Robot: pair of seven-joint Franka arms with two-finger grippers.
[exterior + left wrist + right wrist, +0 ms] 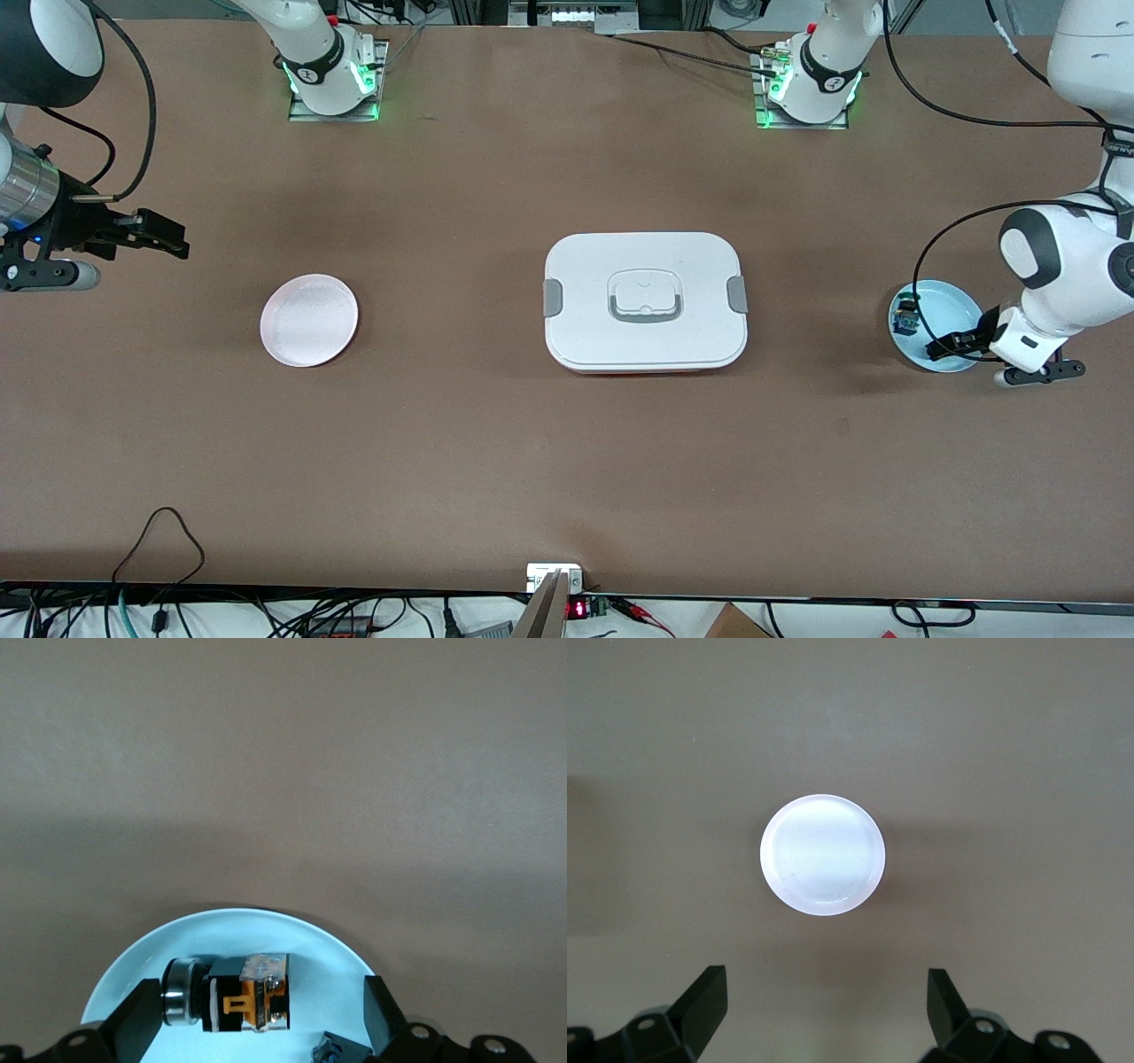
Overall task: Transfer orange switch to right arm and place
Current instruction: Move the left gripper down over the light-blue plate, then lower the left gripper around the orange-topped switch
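Orange-clipped, the tiny black switch [241, 1004] lies in the pale blue round plate [961, 310] at its 9 o'clock rim, between your left gripper's [255, 1028] spread fingers; lower squarely and pinch its body, while the right gripper [164, 235], also spread, waits.

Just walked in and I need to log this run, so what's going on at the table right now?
The left gripper is down over the light blue plate at the left arm's end of the table, fingers open on either side of the orange switch, which lies on the plate, not yet gripped. The right gripper waits open in the air at the right arm's end, looking down on the empty pink plate. A closed white box sits between the plates.
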